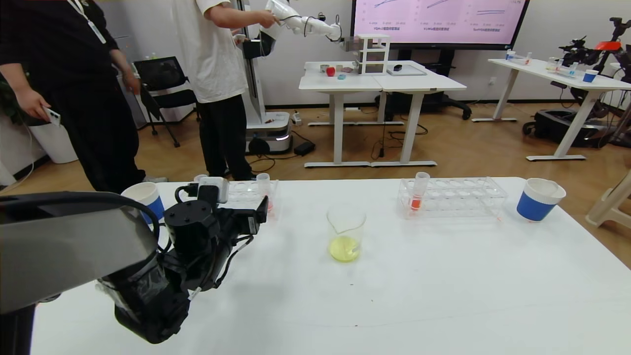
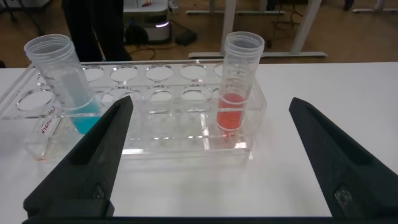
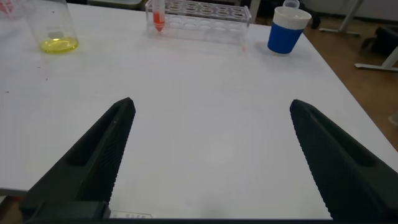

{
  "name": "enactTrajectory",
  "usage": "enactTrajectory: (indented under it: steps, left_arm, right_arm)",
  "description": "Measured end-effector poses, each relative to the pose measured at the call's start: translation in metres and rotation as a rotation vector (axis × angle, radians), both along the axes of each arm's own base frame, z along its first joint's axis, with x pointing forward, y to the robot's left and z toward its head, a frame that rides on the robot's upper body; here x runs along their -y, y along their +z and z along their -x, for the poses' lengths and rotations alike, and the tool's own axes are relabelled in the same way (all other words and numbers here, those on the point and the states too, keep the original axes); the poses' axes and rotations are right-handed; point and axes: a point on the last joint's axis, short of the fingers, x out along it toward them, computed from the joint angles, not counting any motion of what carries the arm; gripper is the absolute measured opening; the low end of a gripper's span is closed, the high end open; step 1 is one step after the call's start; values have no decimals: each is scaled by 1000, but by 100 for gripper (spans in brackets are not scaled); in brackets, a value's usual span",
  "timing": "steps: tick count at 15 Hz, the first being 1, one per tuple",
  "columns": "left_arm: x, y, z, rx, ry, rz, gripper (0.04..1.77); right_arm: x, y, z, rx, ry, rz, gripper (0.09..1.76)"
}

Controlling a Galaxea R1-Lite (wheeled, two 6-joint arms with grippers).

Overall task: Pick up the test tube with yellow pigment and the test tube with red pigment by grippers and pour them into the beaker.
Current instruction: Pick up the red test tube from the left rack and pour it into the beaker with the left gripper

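White counter point(image 1: 443, 276) carries a clear glass beaker point(image 1: 345, 232) holding yellow liquid; left gripper point(image 2: 211, 155), fingers apart, faces a clear rack point(image 2: 149, 140); right gripper point(image 3: 208, 155) likewise spread

Head view high over table point(image 1: 443, 276), wrist views low, sharing racks

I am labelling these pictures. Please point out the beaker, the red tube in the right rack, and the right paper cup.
beaker point(image 1: 346, 231): head view, glass wall.
red tube point(image 1: 418, 193): head view, mid-body.
paper cup point(image 1: 536, 207): head view, blue band.
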Motion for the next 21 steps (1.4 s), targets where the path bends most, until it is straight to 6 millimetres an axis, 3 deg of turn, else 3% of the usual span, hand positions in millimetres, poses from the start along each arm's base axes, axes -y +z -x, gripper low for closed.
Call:
enactTrajectory:
  steps: [11,21]
  left_arm:
    - [25,-16,-73,73,-16,-14,175]
    - [18,-20,-81,110,3,22,175]
  right_arm:
    - [0,0,0,0,0,0,174]
    - [0,0,0,1,0,0,174]
